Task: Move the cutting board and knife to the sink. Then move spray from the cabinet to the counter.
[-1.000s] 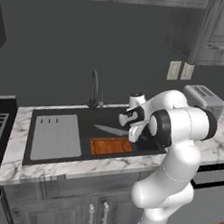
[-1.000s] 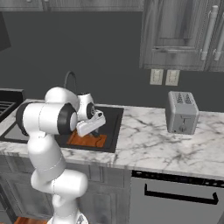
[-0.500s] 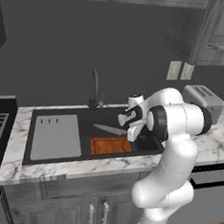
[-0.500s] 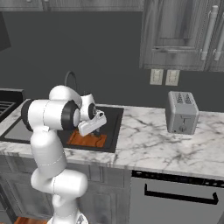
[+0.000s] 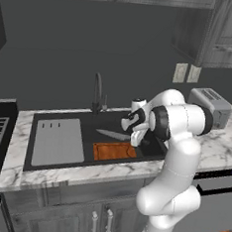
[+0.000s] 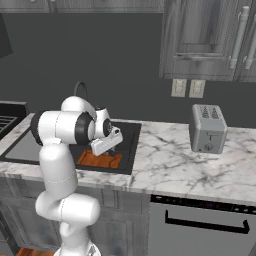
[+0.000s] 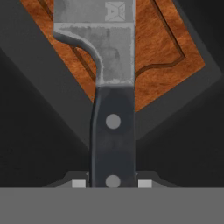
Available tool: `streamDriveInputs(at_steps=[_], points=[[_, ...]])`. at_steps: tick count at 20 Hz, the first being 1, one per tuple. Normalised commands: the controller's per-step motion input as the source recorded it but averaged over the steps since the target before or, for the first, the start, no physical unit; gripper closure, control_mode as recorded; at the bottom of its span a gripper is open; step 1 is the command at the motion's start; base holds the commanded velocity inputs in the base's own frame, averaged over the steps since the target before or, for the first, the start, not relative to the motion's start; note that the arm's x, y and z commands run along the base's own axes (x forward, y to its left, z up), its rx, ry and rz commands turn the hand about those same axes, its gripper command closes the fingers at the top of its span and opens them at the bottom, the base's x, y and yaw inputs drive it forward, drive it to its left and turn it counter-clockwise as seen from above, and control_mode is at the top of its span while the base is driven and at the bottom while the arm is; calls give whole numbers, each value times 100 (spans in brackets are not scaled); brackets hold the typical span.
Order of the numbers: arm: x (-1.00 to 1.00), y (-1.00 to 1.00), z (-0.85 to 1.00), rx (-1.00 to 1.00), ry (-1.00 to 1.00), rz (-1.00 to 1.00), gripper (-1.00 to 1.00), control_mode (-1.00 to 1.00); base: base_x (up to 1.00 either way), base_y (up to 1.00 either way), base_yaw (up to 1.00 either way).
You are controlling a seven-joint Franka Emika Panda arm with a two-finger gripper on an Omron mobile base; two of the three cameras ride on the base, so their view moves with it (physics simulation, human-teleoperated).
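Currently: cutting board [image 5: 114, 150] lies in the sink [image 5: 56, 143], near its right edge; gripper [image 7: 112, 183] grasps knife [image 7: 112, 127] above it. Spray: outstanding.

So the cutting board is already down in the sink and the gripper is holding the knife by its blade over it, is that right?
Not quite. The gripper holds the knife by its black handle, not the blade, as the hand view shows. The rest stands: the cutting board lies in the sink, and the knife hangs over it.
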Motion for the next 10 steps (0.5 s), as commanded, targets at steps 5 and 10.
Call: streamDriveInputs(at_steps=[5, 10], points=[[11, 2, -28, 0, 2, 0, 100, -100, 0, 0, 0], [15, 0, -31, 0, 2, 0, 100, -100, 0, 0, 0]])
